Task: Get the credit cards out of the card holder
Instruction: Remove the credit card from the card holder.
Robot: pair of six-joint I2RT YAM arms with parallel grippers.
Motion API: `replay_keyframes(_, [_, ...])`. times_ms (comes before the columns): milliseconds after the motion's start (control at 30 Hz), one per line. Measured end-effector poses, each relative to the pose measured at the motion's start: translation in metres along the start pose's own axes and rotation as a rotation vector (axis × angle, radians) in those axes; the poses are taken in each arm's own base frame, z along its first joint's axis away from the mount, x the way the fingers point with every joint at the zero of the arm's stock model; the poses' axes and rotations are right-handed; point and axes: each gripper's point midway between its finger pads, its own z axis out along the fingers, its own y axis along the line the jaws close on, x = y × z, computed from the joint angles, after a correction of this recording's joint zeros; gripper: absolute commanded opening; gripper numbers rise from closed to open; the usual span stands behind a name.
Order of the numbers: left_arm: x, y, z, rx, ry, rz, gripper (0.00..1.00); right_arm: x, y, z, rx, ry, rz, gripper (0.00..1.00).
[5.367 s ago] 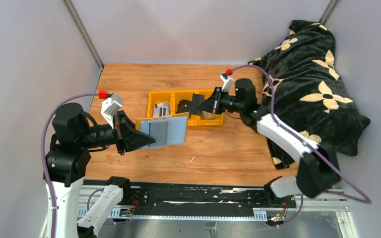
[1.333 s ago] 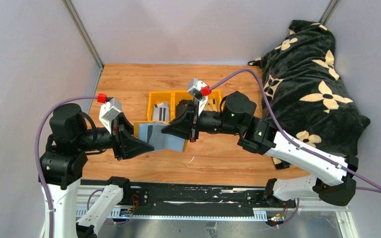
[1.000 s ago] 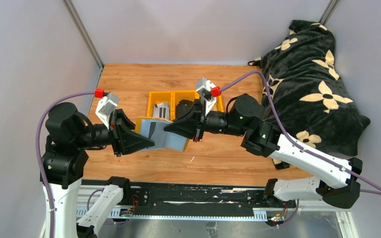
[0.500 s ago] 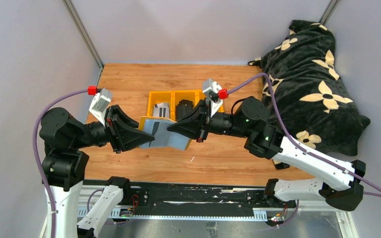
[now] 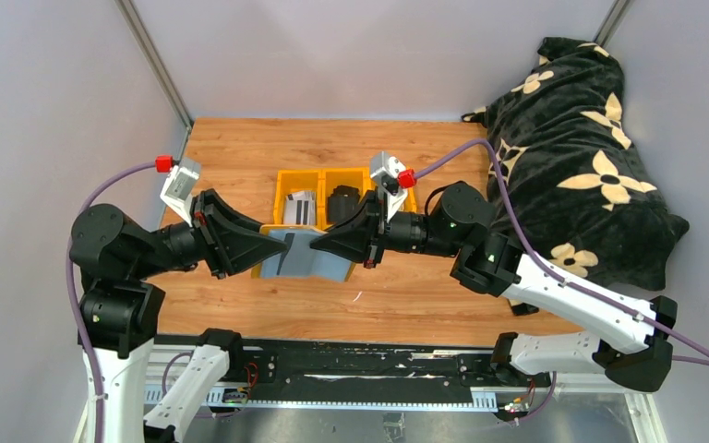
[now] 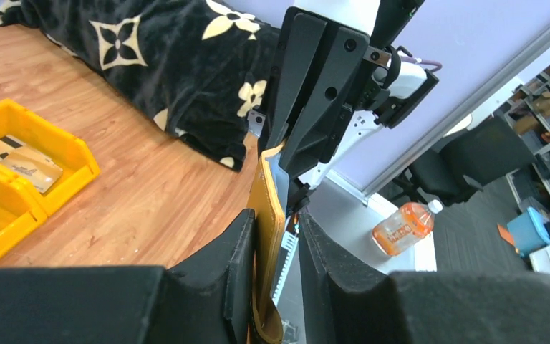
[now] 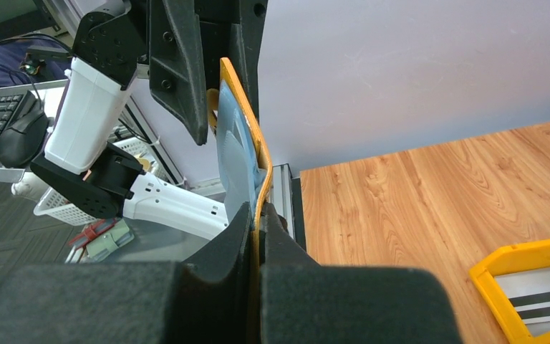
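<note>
The card holder [image 5: 306, 260], mustard-yellow with grey-blue lining, hangs open in the air between both grippers above the table's front middle. My right gripper [image 5: 321, 247] is shut on its right edge; in the right wrist view its jaws [image 7: 258, 212] pinch the mustard edge [image 7: 238, 136]. My left gripper [image 5: 260, 249] is at the holder's left edge. In the left wrist view [image 6: 278, 222] the holder [image 6: 266, 179] rests against one finger with a gap to the other. Credit cards lie in the yellow bins: a striped one [image 5: 301, 207] [image 7: 538, 294] and a tan one [image 6: 23, 162]. No card shows in the holder.
A row of yellow bins [image 5: 286, 181] stands mid-table behind the holder; the middle bin holds a black folded item [image 5: 342, 203]. A black flowered blanket [image 5: 582, 157] is piled along the right side. Grey walls close the left, back and right.
My right arm came from the bins and shut on the holder's right edge. My left arm rose a little, and its jaws now stand apart around the holder.
</note>
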Motion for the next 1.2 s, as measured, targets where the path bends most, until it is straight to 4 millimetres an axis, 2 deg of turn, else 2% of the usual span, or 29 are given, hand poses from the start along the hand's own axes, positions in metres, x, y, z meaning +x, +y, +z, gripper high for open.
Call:
replay_keyframes(233, [0.001, 0.006, -0.005, -0.075, -0.041, 0.052, 0.16, 0.003, 0.0, 0.001, -0.008, 0.011, 0.003, 0.0])
replay_keyframes(367, [0.003, 0.016, -0.009, -0.14, -0.048, 0.09, 0.14, 0.011, -0.002, 0.005, -0.009, 0.031, 0.012, 0.0])
replay_keyframes(467, [0.005, 0.021, -0.011, -0.175, -0.054, 0.107, 0.23, 0.015, -0.004, 0.008, -0.014, 0.044, 0.024, 0.0])
replay_keyframes(567, [0.007, 0.022, -0.013, -0.182, -0.051, 0.116, 0.36, 0.021, -0.005, 0.013, -0.023, 0.061, 0.042, 0.0])
replay_keyframes(633, [0.01, 0.022, -0.013, -0.177, -0.046, 0.122, 0.39, 0.025, -0.006, 0.016, -0.027, 0.073, 0.054, 0.0])
replay_keyframes(933, [0.022, 0.023, -0.017, -0.181, -0.008, 0.178, 0.22, 0.028, -0.004, 0.017, -0.041, 0.088, 0.069, 0.0])
replay_keyframes(1200, [0.021, 0.019, -0.019, -0.178, -0.003, 0.203, 0.2, 0.023, 0.003, 0.016, -0.07, 0.078, 0.077, 0.0])
